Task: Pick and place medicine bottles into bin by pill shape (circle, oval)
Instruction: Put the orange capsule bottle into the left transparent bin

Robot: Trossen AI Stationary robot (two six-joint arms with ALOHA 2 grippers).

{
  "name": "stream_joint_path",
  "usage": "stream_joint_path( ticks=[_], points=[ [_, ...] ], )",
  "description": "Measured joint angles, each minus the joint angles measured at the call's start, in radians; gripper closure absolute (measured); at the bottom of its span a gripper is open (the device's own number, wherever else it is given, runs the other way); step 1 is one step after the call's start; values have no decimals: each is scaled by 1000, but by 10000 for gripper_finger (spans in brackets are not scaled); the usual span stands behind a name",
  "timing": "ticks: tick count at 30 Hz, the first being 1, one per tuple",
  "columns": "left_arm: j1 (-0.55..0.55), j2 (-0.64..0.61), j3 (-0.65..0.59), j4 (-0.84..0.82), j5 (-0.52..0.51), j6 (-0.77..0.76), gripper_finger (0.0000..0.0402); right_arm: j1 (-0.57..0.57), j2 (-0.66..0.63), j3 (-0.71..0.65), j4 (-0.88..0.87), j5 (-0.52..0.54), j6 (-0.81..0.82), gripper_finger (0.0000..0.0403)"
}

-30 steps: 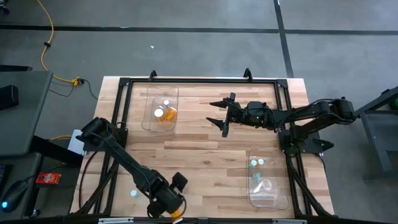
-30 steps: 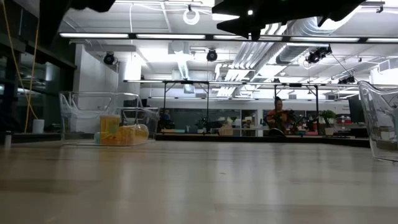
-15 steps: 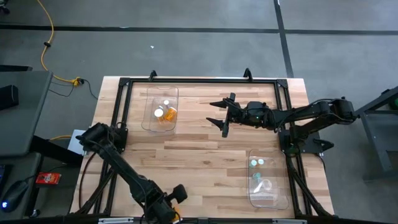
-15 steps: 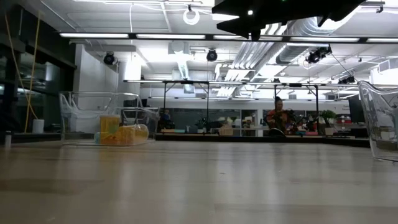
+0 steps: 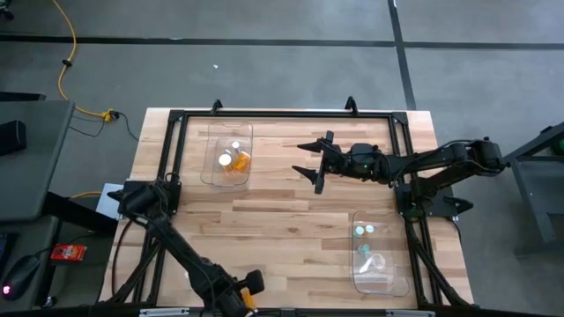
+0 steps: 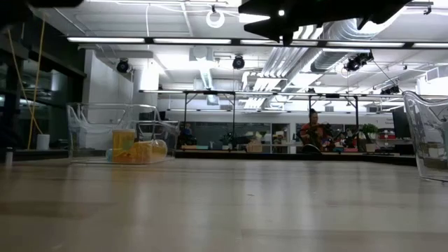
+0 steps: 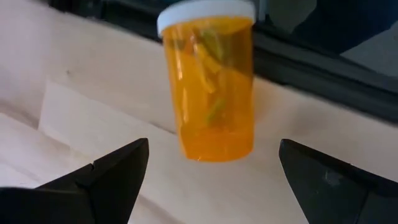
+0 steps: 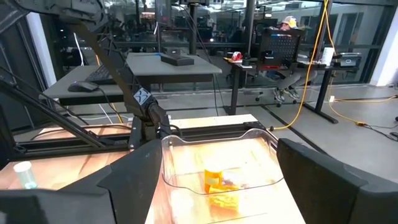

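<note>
An amber medicine bottle (image 7: 211, 81) with a white cap lies on its side on the wood by the table's near edge, next to the dark frame rail. My left gripper (image 5: 238, 298) points steeply down over it. It is open, with one finger on either side of the bottle's base end and touching nothing. My right gripper (image 5: 310, 164) hangs open and level above the far middle of the table. A clear bin (image 5: 227, 154) at the far left holds amber bottles (image 8: 217, 180). A second clear bin (image 5: 379, 257) at the near right holds pale bottles.
A small pale bottle (image 8: 23, 173) stands on the wood at the table's left side. A black frame rail (image 5: 282, 113) runs round the table. In the low view the left bin (image 6: 115, 133) and the right bin's wall (image 6: 427, 140) stand with bare wood between them.
My left gripper has gone down and toward the table's near edge, rolling about its own axis as it sank. It has stayed open. My right arm has kept still.
</note>
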Motion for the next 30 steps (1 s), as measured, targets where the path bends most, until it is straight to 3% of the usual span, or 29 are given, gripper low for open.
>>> stream_joint_path(
  ticks=[20,30],
  points=[
    [22,30,1,47,59,24,55,0,0,0,5,0,-45,91],
    [24,34,0,73,91,-28,147,0,0,0,5,0,-45,91]
  ],
)
